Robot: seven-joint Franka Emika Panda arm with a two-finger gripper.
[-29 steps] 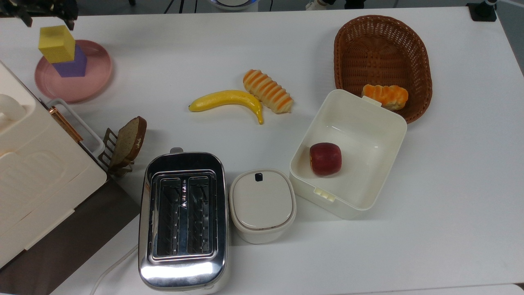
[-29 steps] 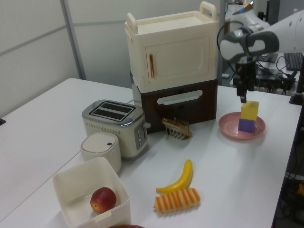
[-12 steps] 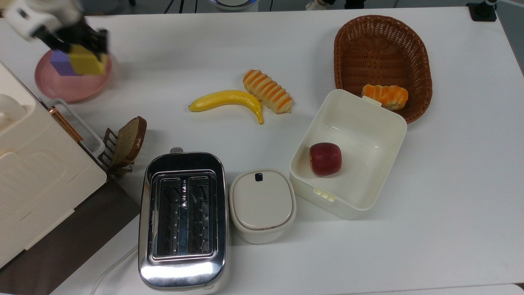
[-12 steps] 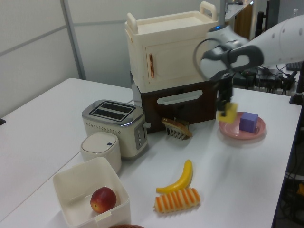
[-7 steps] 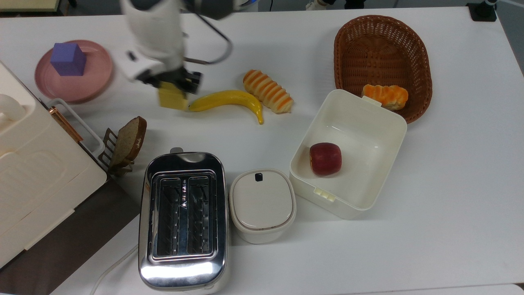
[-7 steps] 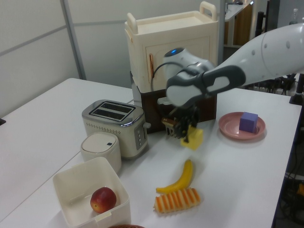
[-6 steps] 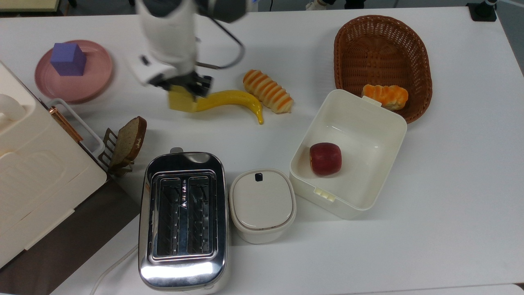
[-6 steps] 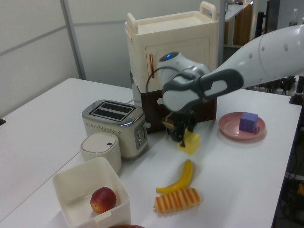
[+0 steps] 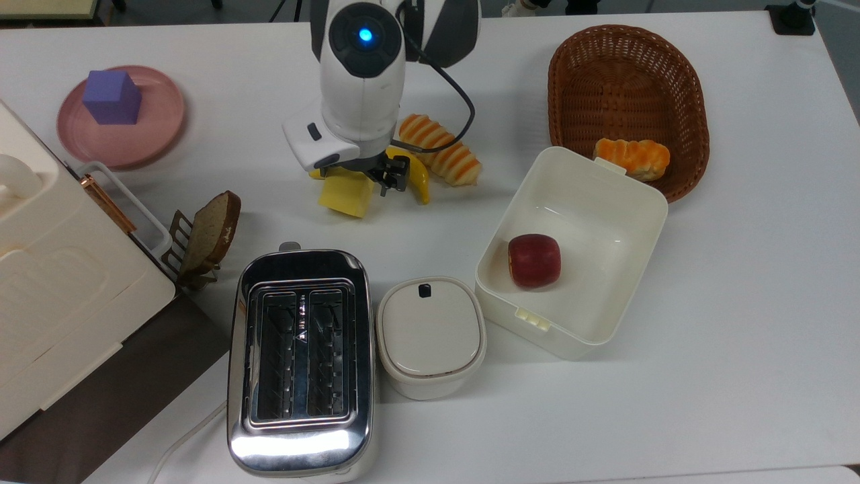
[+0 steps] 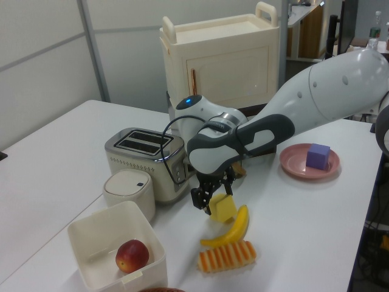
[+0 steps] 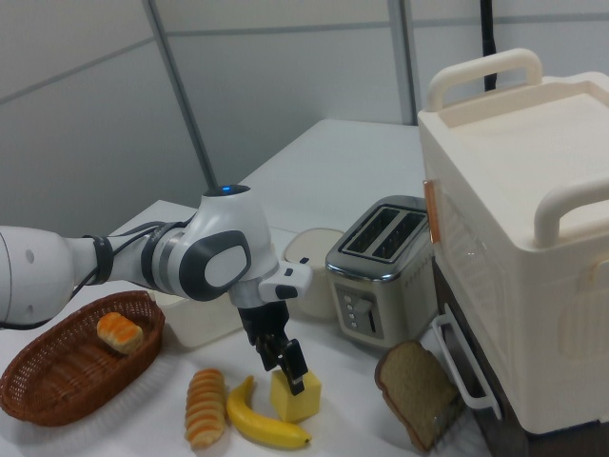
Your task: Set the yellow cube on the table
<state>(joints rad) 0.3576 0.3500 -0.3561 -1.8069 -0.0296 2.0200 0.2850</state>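
Jaws are releasing the cube just beside the banana; it is probably touching the table, and releasing may be nudging the fruit.

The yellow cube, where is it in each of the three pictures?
Top view: the yellow cube is left of centre, under the gripper.
Left view: the cube is low in the middle, right of the toaster.
Right view: the cube is at the bottom centre.
Shared landmark: the banana lies right beside it in every view.
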